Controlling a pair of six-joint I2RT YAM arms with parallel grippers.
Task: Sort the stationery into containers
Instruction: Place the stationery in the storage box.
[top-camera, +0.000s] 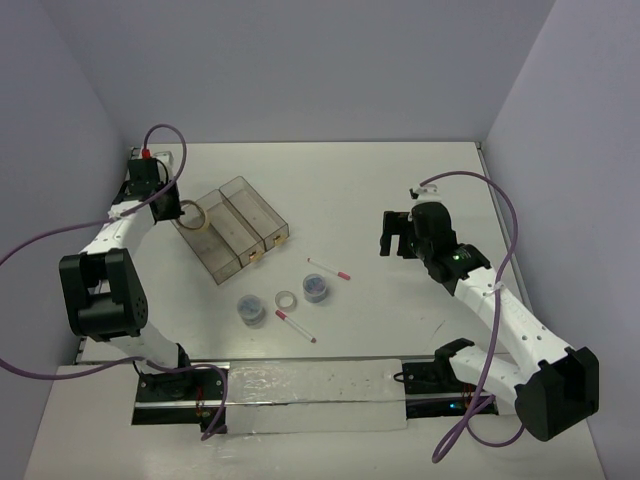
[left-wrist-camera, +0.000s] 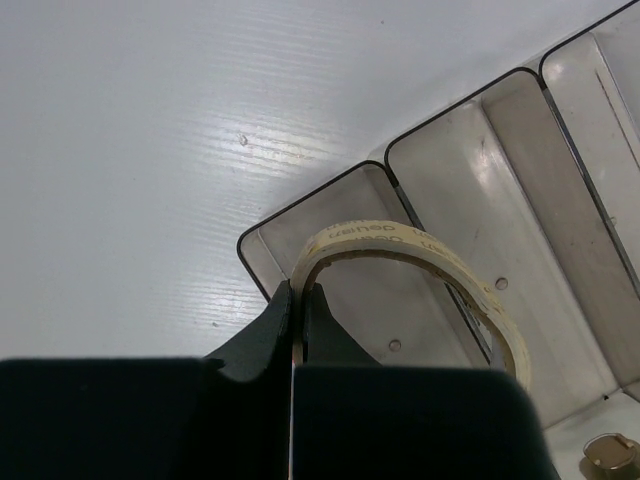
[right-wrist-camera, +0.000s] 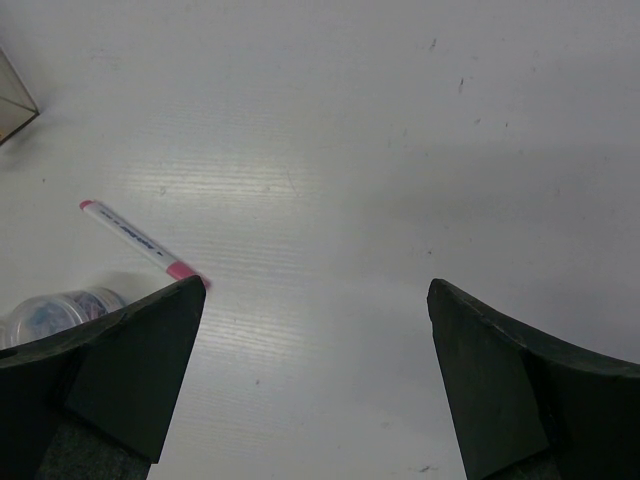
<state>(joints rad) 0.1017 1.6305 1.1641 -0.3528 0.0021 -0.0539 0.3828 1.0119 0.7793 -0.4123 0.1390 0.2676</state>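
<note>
White table (top-camera: 380, 200), plain pale lilac-grey walls (top-camera: 300, 60) on three sides, soft even light.

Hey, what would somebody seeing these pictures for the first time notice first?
The left tool, shut on a tan tape ring, holds it over the end of the outermost of three joined clear bins on the left. Loose in the middle lie two red-capped pens, two small tubs and a whitish ring, and the right tool hangs wide open just to their right.
</note>
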